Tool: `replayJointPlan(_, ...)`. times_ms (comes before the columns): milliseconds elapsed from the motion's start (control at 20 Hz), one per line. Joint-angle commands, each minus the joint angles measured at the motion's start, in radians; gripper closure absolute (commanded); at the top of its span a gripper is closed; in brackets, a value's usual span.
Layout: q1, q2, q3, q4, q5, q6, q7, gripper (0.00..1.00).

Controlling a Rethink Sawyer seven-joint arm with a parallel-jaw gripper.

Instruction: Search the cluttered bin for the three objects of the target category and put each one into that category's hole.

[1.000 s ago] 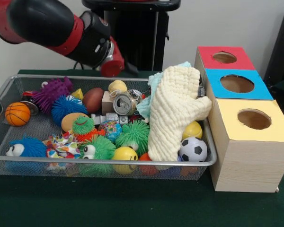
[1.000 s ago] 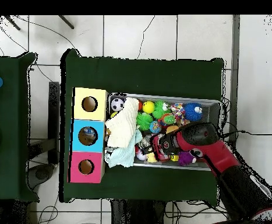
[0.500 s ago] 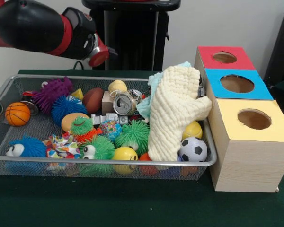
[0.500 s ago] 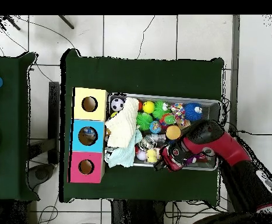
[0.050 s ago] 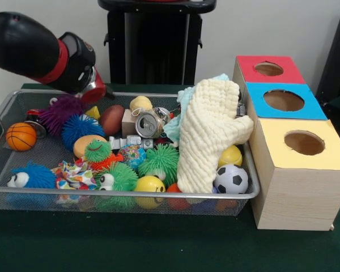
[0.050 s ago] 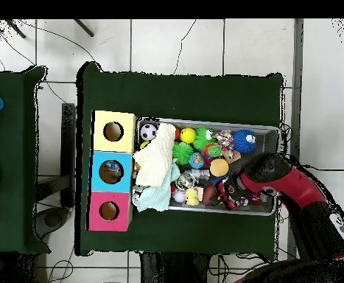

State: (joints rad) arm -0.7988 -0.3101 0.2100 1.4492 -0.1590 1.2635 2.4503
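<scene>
A wire mesh bin holds a pile of toys: a crushed can, a soccer ball, a basketball, a brown football, and purple, blue and green spiky balls. A cream cloth hangs over the bin's end by the box, on top of a light blue cloth. The wooden box has a red hole, a blue hole and a yellow hole. My gripper hovers over the purple spiky ball at the bin's far-left rim; its state is hidden. In the overhead view the gripper is above the bin's lower edge.
A yellow smiley ball, a blue fuzzy toy with eyes and a patterned cloth scrap lie along the bin's near rim. The black pedestal rises behind the bin. In the overhead view, the cream cloth overlaps the box.
The arm has swung from behind the bin's middle toward its left end in the front view and dropped lower. The toys and cloths have not moved.
</scene>
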Motion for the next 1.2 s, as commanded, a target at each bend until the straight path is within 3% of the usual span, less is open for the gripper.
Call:
replayJointPlan(50,-0.026,0.032,-0.022,-0.116,-0.073,-0.075,-0.075,1.00)
replayJointPlan(300,-0.047,0.032,-0.033,-0.151,-0.096,-0.060,-0.099,1.00)
replayJointPlan(650,-0.073,0.121,-0.038,-0.220,-0.137,-0.138,-0.120,1.00)
replayJointPlan(1000,-0.069,0.178,-0.092,-0.243,-0.250,-0.409,-0.033,1.00)
replayJointPlan(1200,-0.032,0.206,-0.144,-0.246,-0.309,-0.610,0.092,1.00)
